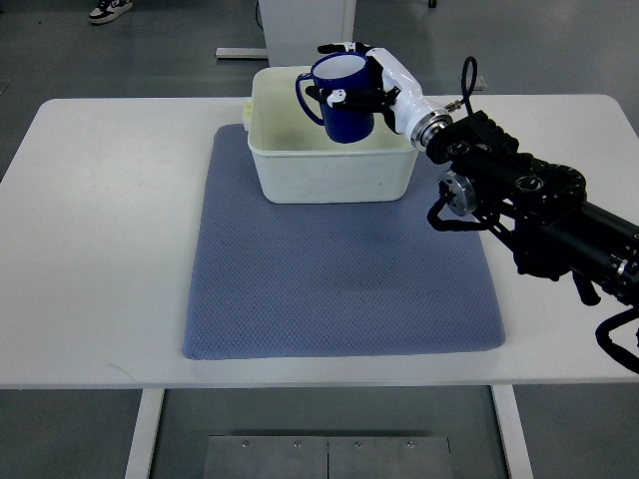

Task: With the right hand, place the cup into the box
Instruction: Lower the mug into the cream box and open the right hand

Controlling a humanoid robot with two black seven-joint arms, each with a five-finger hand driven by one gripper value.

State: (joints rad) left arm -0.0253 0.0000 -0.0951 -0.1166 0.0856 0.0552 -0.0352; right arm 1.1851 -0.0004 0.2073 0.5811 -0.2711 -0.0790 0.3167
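Observation:
A dark blue cup (337, 98) with a white inside and a handle on its left hangs tilted over the cream plastic box (329, 172). My right hand (365, 82) is shut on the cup, with black fingers wrapped around its right side and rim. Its black arm (529, 205) comes in from the right edge. The cup's base sits just above the inside of the box, toward the back right. The left arm does not show.
The box stands on the far end of a blue-grey mat (339, 269) on a white table (100, 220). A shoe (110, 10) shows on the floor at the top left. A white post base (310, 25) stands behind the table.

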